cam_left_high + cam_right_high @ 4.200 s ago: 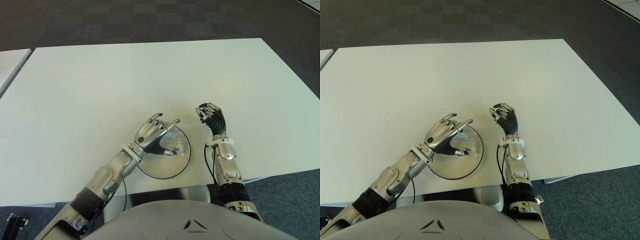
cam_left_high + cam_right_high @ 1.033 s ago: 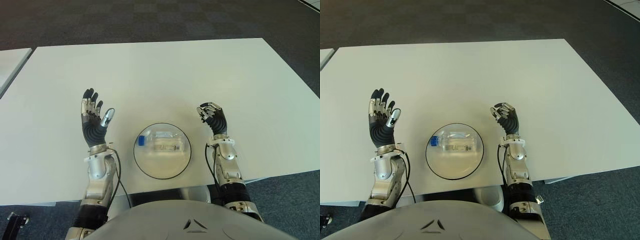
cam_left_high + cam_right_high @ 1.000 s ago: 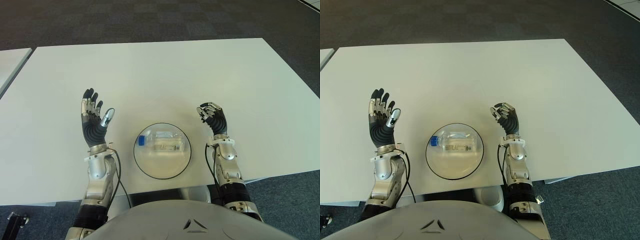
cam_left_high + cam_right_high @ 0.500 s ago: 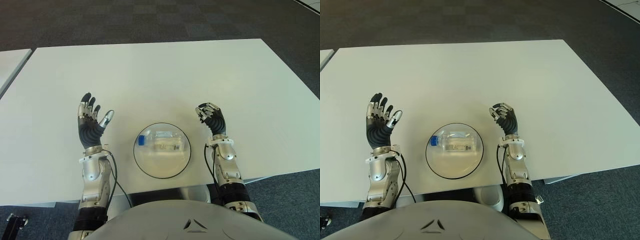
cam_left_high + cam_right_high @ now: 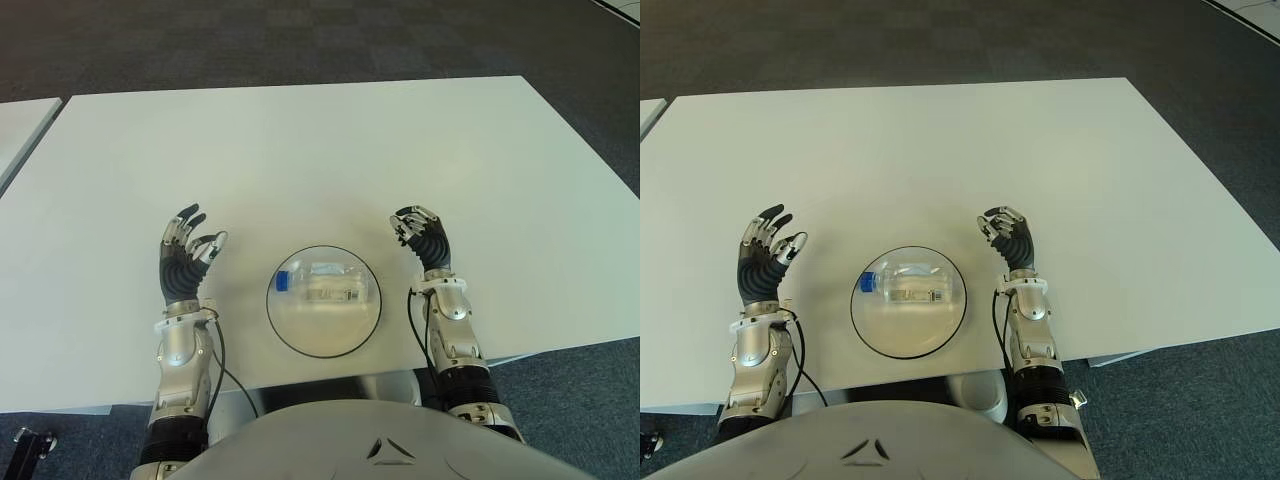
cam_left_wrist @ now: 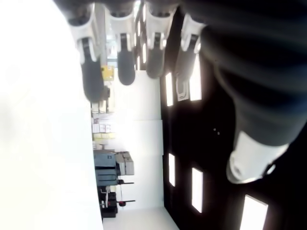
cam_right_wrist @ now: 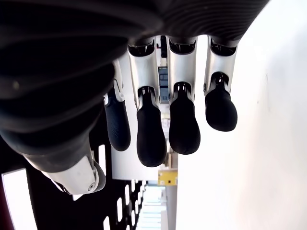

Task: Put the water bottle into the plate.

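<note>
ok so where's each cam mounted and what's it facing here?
Left eye: head, looking down at the table; plate holding the water bottle, left hand and right hand flanking it.
Right eye: same scene, shifted slightly.
Left wrist: on left arm, along its own relaxed fingers.
Right wrist: on right arm, its loosely curled fingers, holding nothing.

No readable text, water bottle (image 5: 325, 284) label too small to make out, no signs or numbers legible
</note>
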### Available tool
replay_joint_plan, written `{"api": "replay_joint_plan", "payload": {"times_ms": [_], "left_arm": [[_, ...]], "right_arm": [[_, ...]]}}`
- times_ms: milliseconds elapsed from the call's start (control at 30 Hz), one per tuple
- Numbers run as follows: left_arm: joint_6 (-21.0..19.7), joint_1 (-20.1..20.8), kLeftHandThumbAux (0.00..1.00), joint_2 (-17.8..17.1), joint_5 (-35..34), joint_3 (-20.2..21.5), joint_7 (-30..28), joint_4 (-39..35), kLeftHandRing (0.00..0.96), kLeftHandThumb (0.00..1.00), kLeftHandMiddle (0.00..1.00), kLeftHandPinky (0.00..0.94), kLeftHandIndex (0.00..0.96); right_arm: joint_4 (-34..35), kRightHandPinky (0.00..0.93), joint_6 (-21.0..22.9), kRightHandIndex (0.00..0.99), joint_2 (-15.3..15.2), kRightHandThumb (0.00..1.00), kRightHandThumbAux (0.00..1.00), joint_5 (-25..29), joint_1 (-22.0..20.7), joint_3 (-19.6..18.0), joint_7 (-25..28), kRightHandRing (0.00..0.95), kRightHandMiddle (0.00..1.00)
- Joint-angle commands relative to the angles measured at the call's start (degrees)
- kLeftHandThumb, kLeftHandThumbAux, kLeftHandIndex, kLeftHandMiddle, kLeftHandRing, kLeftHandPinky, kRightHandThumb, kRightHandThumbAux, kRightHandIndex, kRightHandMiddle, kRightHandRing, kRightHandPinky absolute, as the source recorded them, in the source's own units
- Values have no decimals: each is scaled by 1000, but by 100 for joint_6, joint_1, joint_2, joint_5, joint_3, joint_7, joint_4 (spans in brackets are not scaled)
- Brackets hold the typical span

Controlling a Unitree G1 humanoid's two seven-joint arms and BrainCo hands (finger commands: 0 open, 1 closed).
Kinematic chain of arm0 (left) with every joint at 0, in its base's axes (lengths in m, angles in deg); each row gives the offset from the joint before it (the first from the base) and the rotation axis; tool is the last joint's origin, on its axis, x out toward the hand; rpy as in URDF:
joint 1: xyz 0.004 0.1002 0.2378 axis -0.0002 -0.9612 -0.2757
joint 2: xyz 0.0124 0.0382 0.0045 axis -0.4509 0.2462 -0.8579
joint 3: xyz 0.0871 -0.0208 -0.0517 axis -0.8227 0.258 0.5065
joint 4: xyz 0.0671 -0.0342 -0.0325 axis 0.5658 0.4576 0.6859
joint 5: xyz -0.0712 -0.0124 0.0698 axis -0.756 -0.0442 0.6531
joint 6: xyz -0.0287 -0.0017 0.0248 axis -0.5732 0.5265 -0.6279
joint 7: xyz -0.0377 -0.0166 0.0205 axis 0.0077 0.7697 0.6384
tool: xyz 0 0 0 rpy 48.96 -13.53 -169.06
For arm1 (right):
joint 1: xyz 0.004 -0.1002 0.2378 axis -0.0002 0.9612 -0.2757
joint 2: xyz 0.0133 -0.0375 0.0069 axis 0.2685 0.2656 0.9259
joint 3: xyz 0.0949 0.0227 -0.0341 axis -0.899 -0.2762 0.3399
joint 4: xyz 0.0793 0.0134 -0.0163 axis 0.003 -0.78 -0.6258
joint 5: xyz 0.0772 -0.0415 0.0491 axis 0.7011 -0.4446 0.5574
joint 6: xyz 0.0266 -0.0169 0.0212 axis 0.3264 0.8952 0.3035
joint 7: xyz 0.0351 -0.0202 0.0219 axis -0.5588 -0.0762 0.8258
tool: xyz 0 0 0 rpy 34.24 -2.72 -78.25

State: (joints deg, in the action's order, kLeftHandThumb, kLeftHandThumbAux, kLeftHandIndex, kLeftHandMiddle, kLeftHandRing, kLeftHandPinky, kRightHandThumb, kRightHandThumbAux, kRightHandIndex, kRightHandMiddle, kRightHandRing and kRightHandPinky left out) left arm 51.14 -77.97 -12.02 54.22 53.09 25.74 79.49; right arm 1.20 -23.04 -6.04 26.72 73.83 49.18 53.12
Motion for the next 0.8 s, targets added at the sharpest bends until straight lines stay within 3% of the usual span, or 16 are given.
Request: {"api": "replay_joint_plan", "payload": {"times_ms": [33, 333, 800], "left_arm": [[-397, 119, 735, -55, 328, 79, 67, 330, 366, 80, 333, 439, 292], [-602, 312, 796, 8, 755, 74, 257, 568, 444, 60, 434, 469, 380], [-971, 436, 867, 204, 1092, -58, 441, 727, 506, 174, 516, 499, 479]], "right_arm": [[-54, 721, 68, 437, 32, 711, 723, 41, 19, 29, 25, 703, 696], [-108, 717, 73, 438, 21, 711, 723, 46, -1, 34, 53, 701, 700], [-226, 726, 44, 438, 22, 711, 724, 45, -69, 17, 36, 708, 706]]}}
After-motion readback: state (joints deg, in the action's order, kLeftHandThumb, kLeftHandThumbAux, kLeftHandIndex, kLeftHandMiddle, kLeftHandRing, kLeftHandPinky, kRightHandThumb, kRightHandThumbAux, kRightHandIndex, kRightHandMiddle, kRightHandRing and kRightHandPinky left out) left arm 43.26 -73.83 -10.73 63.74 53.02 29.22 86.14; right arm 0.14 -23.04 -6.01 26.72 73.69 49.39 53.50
